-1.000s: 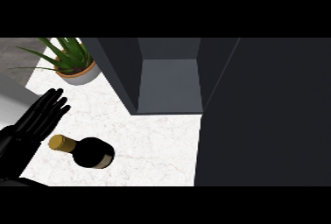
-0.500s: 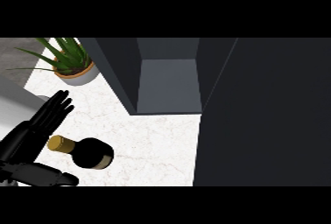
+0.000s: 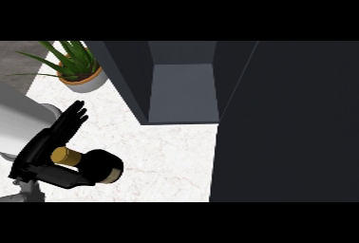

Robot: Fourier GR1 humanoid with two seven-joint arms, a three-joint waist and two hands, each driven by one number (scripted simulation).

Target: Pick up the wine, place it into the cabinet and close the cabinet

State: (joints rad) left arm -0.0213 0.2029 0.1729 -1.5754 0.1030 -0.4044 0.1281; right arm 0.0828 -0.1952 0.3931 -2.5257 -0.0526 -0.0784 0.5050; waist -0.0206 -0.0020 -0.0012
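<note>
In the head view, the left hand (image 3: 49,149) is bracketing the wine (image 3: 95,165) at lower left: fingers straight alongside the cap, thumb crossing beneath, not yet wrapping it. I judge the bottle risks tipping over if the grasp is closing unevenly. One bottle, one open cabinet (image 3: 182,90) at upper centre, one plant (image 3: 76,66), one hand showing.

Left hand (image 3: 52,144), fingers straight.
</note>
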